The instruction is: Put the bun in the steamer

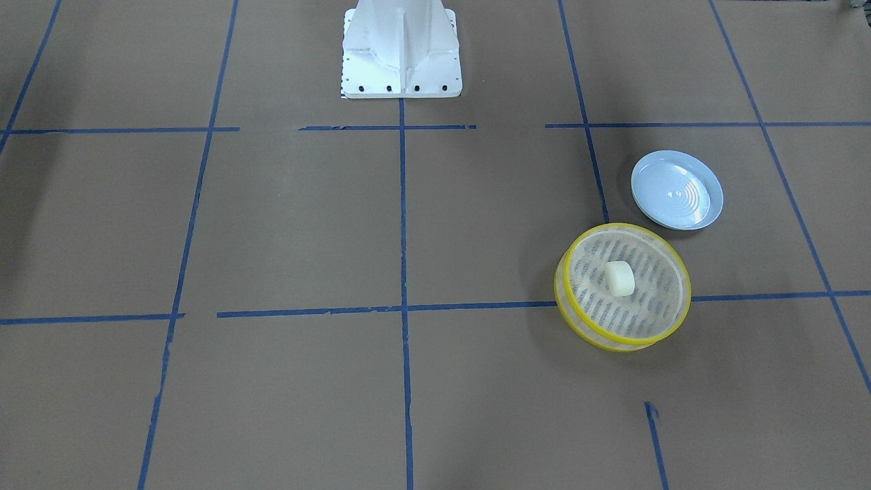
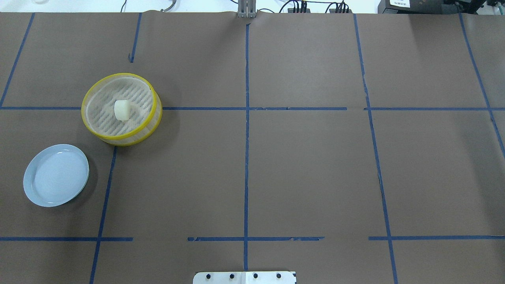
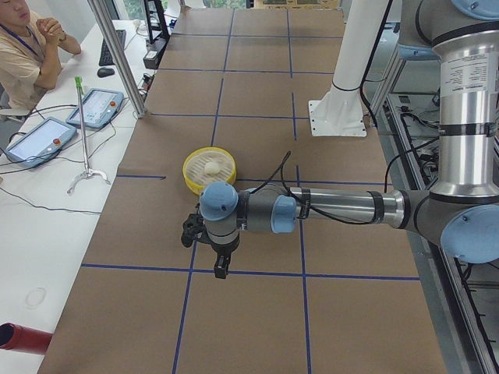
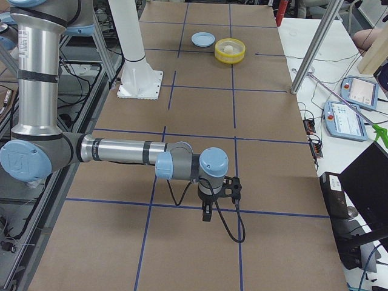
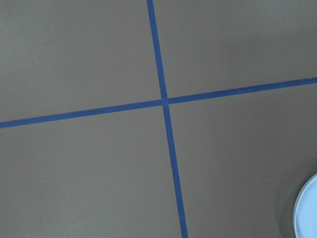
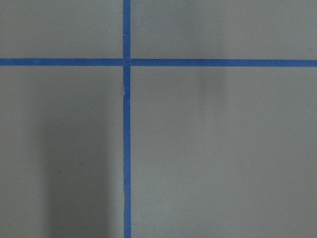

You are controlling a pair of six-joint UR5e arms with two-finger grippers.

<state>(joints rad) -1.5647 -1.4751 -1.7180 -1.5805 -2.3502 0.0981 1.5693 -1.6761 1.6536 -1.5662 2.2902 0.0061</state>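
Note:
The bun (image 1: 620, 278), a small cream-white lump, lies inside the steamer (image 1: 559, 289), near the middle of its slotted base. Both also show in the overhead view, bun (image 2: 122, 110) and yellow-rimmed steamer (image 2: 130, 138). My left gripper (image 3: 221, 271) shows only in the exterior left view. It hangs above the table, nearer that camera than the steamer (image 3: 193, 178), and I cannot tell if it is open or shut. My right gripper (image 4: 206, 216) shows only in the exterior right view, far from the steamer (image 4: 229, 58). Its state cannot be told either.
A pale blue plate (image 1: 676, 190) sits empty beside the steamer, on the robot's side; it shows in the overhead view (image 2: 56, 175) and at the left wrist view's corner (image 5: 308, 210). The white robot base (image 1: 401, 68) stands at the table's edge. An operator (image 3: 27, 54) sits beyond the table.

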